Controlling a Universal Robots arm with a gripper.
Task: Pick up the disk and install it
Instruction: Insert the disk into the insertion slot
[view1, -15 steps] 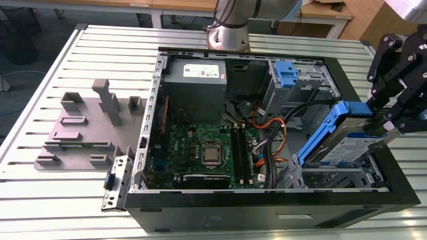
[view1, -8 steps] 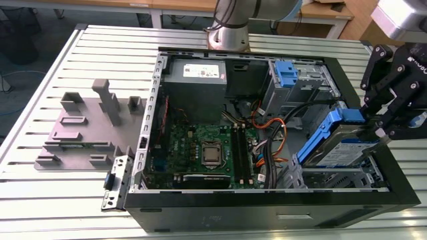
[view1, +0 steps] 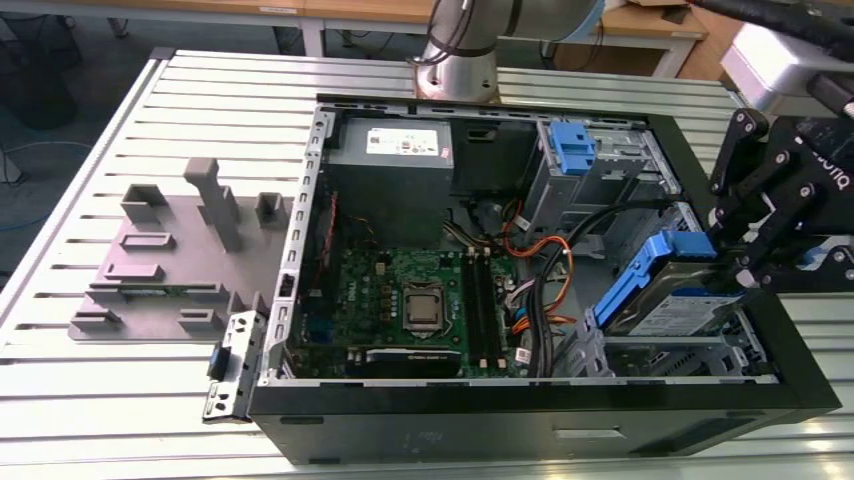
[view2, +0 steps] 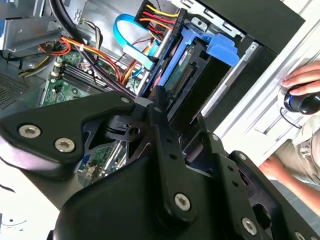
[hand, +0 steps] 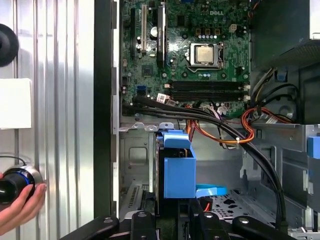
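A slatted metal bench (view1: 80, 400) is seen in the exterior view, and most of it is taken up by an open black computer case (view1: 534, 425), laid on its side towards the bench's edge at the exterior view's right. A grey power-supply box (view1: 394, 150) is seated in the case's far corner at the exterior view's left, and the green motherboard (view1: 387, 290) is spread out below it across the case floor. A grey moulded fixture (view1: 174, 250) is set on the bench beside the case, towards the edge at the exterior view's left.

Now to the action: the black gripper (view1: 721, 262) is poised over the case wall nearest the bench's edge at the exterior view's right. Its fingers (hand: 142, 222) are pressed in on either side of a blue carrier, so the disk (view1: 674, 305) is pinched there. The disk is held tilted, its labelled face turned sideways, towards the exterior view's near side, above the metal drive bay in the case's corner; whether it is touching the bay cannot be told.

A tall blue clip (view1: 571, 150) on a bare metal cage is seen farther along the same wall. Orange cables (view1: 547, 250) are looped between the motherboard and the bays. In the first wrist view, a person's hand (hand: 22, 207) is wrapped around a black knob (hand: 12, 182) on the bench outside the case
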